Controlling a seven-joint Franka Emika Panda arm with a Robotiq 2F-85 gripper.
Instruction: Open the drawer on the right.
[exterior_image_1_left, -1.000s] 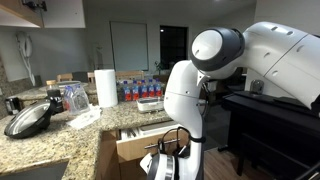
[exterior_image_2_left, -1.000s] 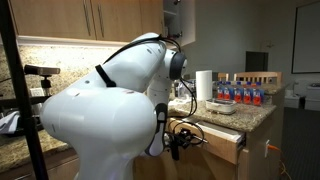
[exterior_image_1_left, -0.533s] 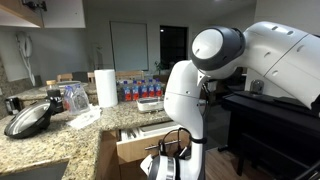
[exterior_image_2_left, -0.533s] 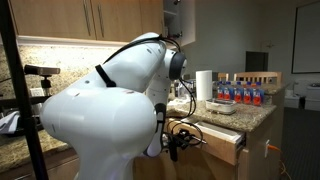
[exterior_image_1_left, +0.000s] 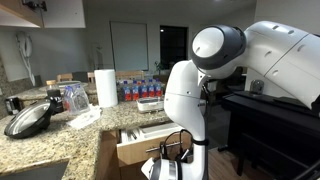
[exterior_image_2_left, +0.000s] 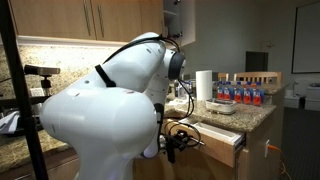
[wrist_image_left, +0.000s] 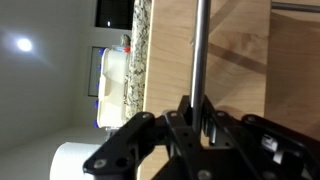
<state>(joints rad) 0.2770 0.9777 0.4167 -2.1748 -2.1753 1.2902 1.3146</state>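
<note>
Wrist view looks straight along my gripper (wrist_image_left: 198, 113). The long silver handle (wrist_image_left: 200, 50) of the drawer (wrist_image_left: 238, 60) runs up the picture and passes between my two black fingers (wrist_image_left: 184, 112). The fingers stand tight on both sides of the bar, so I am closed on the handle and hold nothing else. Behind the bar lies the light tan wood front of the drawer. To its left I see the speckled edge of the countertop (wrist_image_left: 141, 40).

In an exterior view the drawer (exterior_image_1_left: 135, 151) stands pulled partly out from under the granite countertop (exterior_image_1_left: 60, 135), and a part of its white inside shows from above. My gripper (exterior_image_1_left: 170, 155) is at the drawer front, low in the picture, with black cables around it; how my fingers stand I cannot tell here. My white arm (exterior_image_1_left: 205, 75) bends down over it. On the countertop stand a paper towel roll (exterior_image_1_left: 105, 87) and, just beside it, a row of bottles (exterior_image_1_left: 135, 92). A black pan (exterior_image_1_left: 28, 120) lies well apart from them.

In an exterior view from behind me, my arm (exterior_image_2_left: 100, 110) fills much of the left half of the picture. The drawer (exterior_image_2_left: 222, 143) projects from under the countertop (exterior_image_2_left: 250, 115). The paper towel roll (exterior_image_2_left: 204, 85) and the bottles (exterior_image_2_left: 240, 93) stand above it.
</note>
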